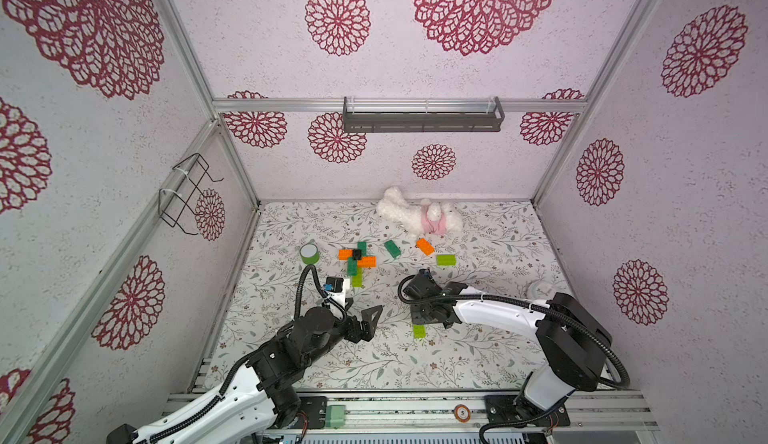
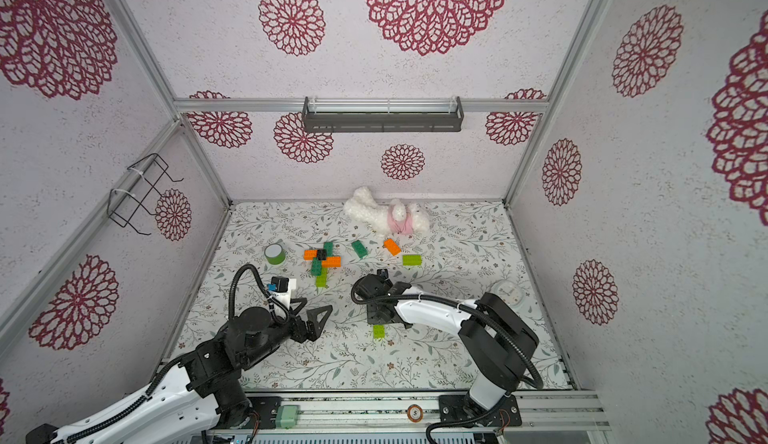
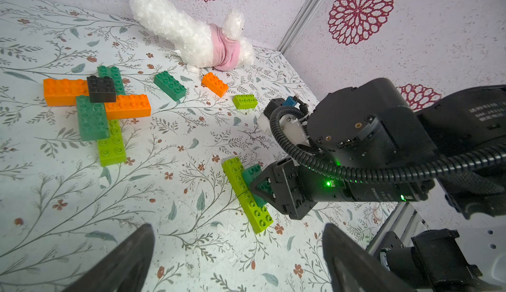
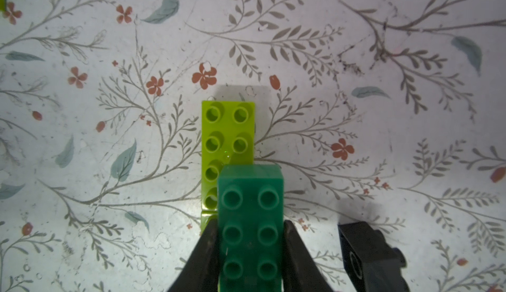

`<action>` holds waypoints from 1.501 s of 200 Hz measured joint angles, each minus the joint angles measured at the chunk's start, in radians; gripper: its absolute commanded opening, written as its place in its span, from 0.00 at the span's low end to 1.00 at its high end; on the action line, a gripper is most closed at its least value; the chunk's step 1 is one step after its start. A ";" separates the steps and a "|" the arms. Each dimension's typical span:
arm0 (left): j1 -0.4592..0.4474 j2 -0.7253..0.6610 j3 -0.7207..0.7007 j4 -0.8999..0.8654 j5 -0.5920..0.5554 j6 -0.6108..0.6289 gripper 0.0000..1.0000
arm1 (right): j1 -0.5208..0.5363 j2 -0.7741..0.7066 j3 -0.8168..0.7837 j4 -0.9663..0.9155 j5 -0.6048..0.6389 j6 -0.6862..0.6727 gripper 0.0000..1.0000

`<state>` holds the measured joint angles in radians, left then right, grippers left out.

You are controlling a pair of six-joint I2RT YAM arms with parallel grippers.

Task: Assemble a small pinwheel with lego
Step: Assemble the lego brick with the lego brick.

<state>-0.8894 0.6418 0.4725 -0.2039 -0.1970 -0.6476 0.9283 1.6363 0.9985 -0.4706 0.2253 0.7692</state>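
Right claw [image 4: 250,252]: clamped on a dark green brick [image 4: 250,189], one finger on each long side, studs facing the wrist camera.
Held brick, position: over the middle of the table [image 1: 478,358], above two lime bricks [image 4: 227,129] laid end to end. It runs along the same line as them, overlaps them and sits offset to one side. Whether it touches them cannot be told.
Top-view note: in both top views only one end of the lime bricks [image 1: 419,331] shows beside the right arm; the held brick is hidden.
Left claw [image 3: 235,263]: fingers wide apart, nothing between them. It hangs over bare table to the left of the right claw, apart from every brick.
Built cluster [image 1: 356,259]: farther back and to the left. A black brick [image 3: 100,88] sits on top at the centre, with orange, dark green and lime bricks reaching outward beneath it.
Loose bricks: loose dark green brick [image 1: 392,249], loose orange brick [image 1: 424,246], loose lime brick [image 1: 446,259], lying apart from one another to the right of the built cluster.
Other items: tape roll [image 1: 309,253] near the left of the built cluster; plush toy [image 1: 419,215] at the back edge.
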 measured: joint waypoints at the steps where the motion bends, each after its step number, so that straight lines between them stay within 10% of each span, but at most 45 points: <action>1: 0.000 0.000 0.000 0.000 0.000 0.000 0.97 | 0.000 0.000 0.000 0.000 0.000 0.000 0.20; 300: 0.000 0.009 0.000 -0.012 -0.030 0.011 0.97 | 0.015 0.030 0.022 -0.019 0.041 -0.021 0.28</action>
<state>-0.8890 0.6506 0.4725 -0.2157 -0.2272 -0.6361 0.9436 1.6665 1.0203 -0.4892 0.2665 0.7479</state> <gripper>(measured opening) 0.972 0.345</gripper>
